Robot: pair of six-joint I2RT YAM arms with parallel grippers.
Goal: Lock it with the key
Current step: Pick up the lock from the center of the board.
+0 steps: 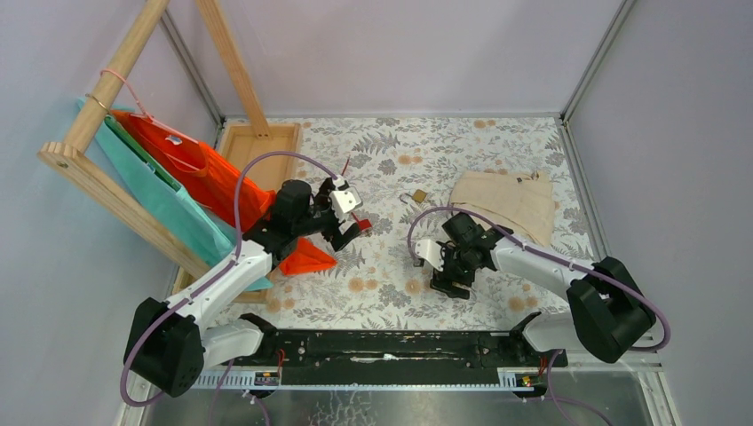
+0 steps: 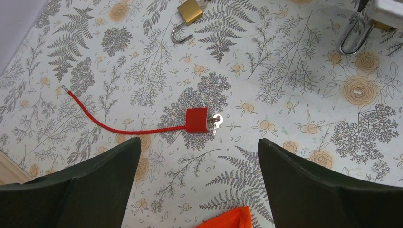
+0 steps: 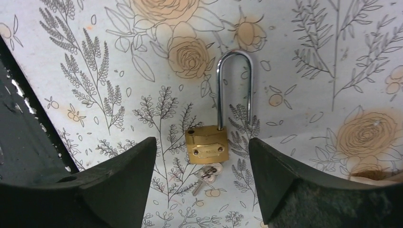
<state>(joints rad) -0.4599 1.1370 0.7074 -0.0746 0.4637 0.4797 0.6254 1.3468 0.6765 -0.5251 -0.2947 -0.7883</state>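
Not locked yet: red lock (image 2: 196,119) lies left of centre under my wide-open left gripper (image 2: 197,140), key (image 2: 216,121) in, cable end (image 2: 64,88) free (needs seating, then a turn), right gripper (image 3: 202,140) open, empty, over a brass padlock (image 3: 206,146).

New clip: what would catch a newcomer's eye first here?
The bright orange bag on the wooden rack at the far left stands out first. Near the centre, a red cable lock lies with a key in it, under the open jaws of the left gripper. The jaws of the right gripper hang over a brass padlock, shackle open.
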